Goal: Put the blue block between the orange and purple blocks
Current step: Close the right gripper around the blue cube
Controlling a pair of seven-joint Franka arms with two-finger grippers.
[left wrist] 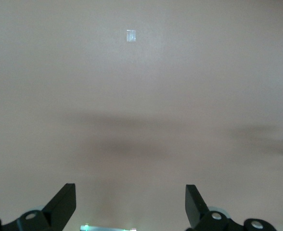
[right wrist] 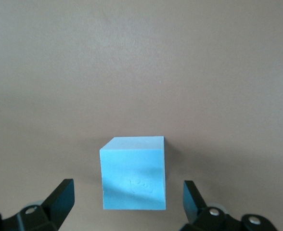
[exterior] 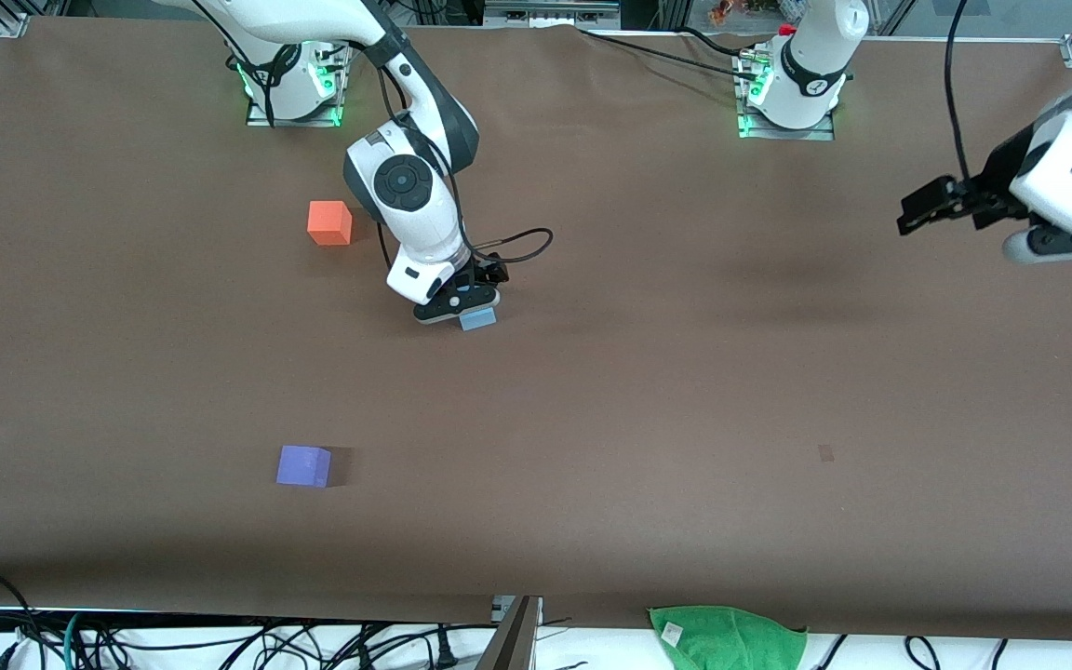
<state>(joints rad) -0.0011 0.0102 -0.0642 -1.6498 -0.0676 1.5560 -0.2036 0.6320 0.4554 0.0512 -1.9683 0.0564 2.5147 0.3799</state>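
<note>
Brown bench (exterior: 685, 391) w/ both arms. Right tool (exterior: 462, 305) is low over the blue block (exterior: 478, 319), fingers spread wide, not gripping yet. Block sits on the bench roughly btwn orange block (exterior: 329, 222) and purple block (exterior: 303, 465) in depth, but offset toward the left arm's end. Left tool (left wrist: 131, 204) waits open, well apart.

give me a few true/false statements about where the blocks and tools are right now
1. The right tool is open above the blue block. True.
2. The blue block already sits between the orange block and the purple block. False: it lies off their line, toward the left arm's end.
3. The purple block is nearer the front camera than the orange block. True.
4. The left tool holds a block. False: it is open and empty, waiting over bare table.
</note>
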